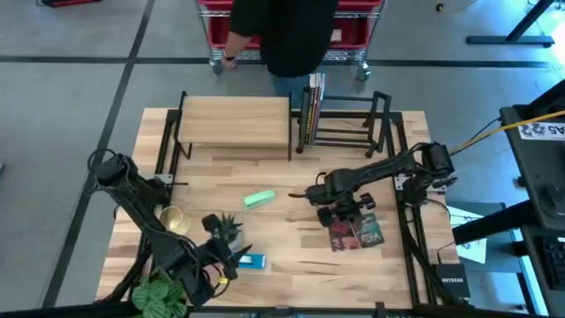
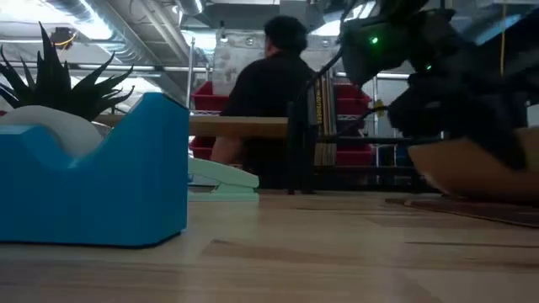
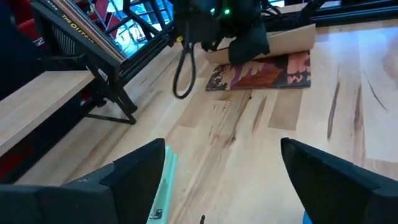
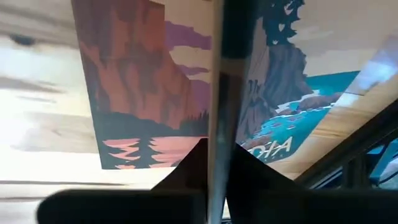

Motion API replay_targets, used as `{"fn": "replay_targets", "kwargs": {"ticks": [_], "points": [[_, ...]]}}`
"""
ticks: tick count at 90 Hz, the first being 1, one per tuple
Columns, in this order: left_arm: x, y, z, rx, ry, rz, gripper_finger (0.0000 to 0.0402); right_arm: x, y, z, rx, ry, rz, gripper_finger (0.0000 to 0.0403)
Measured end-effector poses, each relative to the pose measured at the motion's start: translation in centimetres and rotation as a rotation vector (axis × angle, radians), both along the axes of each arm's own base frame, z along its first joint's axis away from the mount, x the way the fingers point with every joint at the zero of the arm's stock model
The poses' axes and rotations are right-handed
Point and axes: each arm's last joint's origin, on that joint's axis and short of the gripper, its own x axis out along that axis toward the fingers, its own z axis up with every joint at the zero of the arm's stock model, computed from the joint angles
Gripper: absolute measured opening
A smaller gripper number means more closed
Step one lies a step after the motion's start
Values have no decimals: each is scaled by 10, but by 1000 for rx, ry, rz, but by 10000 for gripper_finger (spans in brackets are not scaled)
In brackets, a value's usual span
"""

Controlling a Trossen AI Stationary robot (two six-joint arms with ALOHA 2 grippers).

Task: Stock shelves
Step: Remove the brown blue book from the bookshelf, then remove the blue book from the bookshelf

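On the light wooden table (image 1: 291, 256): one wood-topped shelf with black legs (image 1: 234, 122), one black wire book rack (image 1: 349, 124), two picture covers, one lying flat (image 1: 357, 233) and one tilted up, one mint-green stapler (image 1: 259, 200), one blue tape dispenser (image 1: 252, 261), two green plants (image 1: 225, 226) (image 1: 161, 296), two dark robot arms (image 1: 141, 208) (image 1: 388, 172).

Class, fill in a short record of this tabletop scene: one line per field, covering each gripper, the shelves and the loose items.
Right gripper: down on the tilted picture cover, fingers shut on its edge
Left gripper: open, low near the blue tape dispenser
Wood-topped shelf: top bare
Black book rack: books upright at its left end
Loose items: green stapler, spiky potted plant
Beyond table: person at red-binned cart
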Motion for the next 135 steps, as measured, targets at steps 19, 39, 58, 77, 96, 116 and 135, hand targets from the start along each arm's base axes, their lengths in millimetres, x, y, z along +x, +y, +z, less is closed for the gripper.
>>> {"fn": "replay_targets", "kwargs": {"ticks": [19,39,58,77,96,116,135], "points": [[-1,-1,0,2,3,-6,308,6,-8,-2,-3,-64,6,24],[-1,-1,0,2,4,-6,308,12,-7,-3,-2,-151,59,107],[-1,-1,0,2,3,-5,308,25,-7,13,1,-234,104,223],[0,-1,0,-18,-9,1,308,40,6,50,5,-339,255,288],[0,-1,-1,-42,5,-6,308,15,34,61,-32,-188,496,298],[0,-1,-1,-49,2,-4,308,-19,64,48,-149,-87,745,298],[3,2,-1,-42,4,7,308,-13,87,72,-643,-468,846,298]]}}
